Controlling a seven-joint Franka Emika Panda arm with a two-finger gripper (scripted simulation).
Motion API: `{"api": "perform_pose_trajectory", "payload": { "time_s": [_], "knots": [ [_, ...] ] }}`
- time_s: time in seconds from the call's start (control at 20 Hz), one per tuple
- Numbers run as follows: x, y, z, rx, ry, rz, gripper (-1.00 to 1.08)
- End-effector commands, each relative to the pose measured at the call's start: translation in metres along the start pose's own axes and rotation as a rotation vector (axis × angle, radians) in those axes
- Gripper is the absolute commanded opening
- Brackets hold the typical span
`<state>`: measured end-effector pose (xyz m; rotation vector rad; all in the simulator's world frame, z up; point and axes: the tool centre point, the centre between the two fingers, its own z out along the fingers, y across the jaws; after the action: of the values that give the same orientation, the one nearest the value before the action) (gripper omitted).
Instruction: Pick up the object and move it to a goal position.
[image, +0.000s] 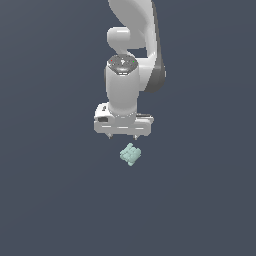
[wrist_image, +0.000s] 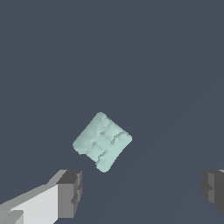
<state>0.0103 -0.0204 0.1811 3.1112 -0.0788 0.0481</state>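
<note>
Approaching the grasp — tool (image: 122, 136) hovers with jaws spread wide, holding nothing. The object (image: 131, 154) lies on the counter (image: 50, 200) just ahead of the fingertips (wrist_image: 70, 192), rotated diagonally, not yet between them. Next: align over it, match yaw, descend, close.

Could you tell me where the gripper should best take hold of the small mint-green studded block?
Probably across the pale mint-green bumpy block's two flatter opposite sides, coming from above. It lies turned diagonally to the open white gripper, so rotating the wrist first seems wise; it is narrower than the finger gap.
</note>
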Motion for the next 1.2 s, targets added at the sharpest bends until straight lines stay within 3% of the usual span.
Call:
{"api": "perform_pose_trajectory", "payload": {
  "time_s": [0.0, 1.15],
  "knots": [
    [0.000, -0.002, 0.004, 0.002, -0.002, 0.029, 1.00],
    [-0.003, -0.030, 0.073, 0.018, -0.034, 0.562, 1.00]
  ]
}}
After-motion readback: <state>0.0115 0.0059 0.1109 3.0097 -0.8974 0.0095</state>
